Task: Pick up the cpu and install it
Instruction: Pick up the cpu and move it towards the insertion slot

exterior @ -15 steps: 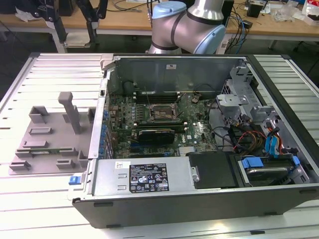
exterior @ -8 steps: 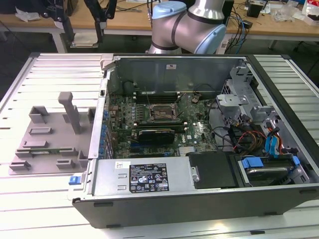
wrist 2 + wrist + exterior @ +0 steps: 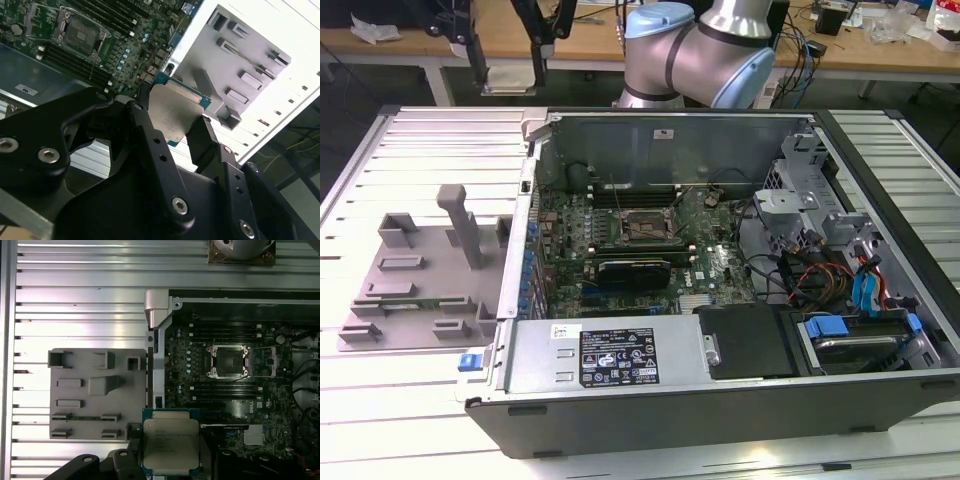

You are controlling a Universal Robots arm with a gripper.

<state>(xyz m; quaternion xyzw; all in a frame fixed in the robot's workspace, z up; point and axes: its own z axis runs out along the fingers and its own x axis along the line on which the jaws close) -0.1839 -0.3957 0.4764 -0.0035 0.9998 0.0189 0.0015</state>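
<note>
In the exterior view, an open case (image 3: pixel 720 400) lies on its side on a slatted table (image 3: pixel 380 420). The arm (image 3: pixel 690 45) rises behind the case. The board (image 3: pixel 710 270) faces up inside, with the socket (image 3: pixel 642 228) near its middle. A grey tray (image 3: pixel 420 290) sits on the table just beside the case, on the exterior view's left.

In the second wrist view, the gripper (image 3: pixel 174 114) is clenched on the cpu (image 3: pixel 172 107). Its black fingers (image 3: pixel 142 117) press against two opposite edges of the chip. The silver top faces the camera, and a thin green rim shows along one side. The cpu hangs in the air. Behind it lie a corner of the tray (image 3: pixel 250 60) and the edge of the board (image 3: pixel 125 50). The socket (image 3: pixel 80 32) is well apart from it.

In the first wrist view, the cpu (image 3: pixel 171 442) appears over the line where the tray (image 3: pixel 97 392) meets the case wall (image 3: pixel 156 315). The socket (image 3: pixel 229 361) lies bare on the board (image 3: pixel 200 405), its metal frame folded open beside it.
</note>
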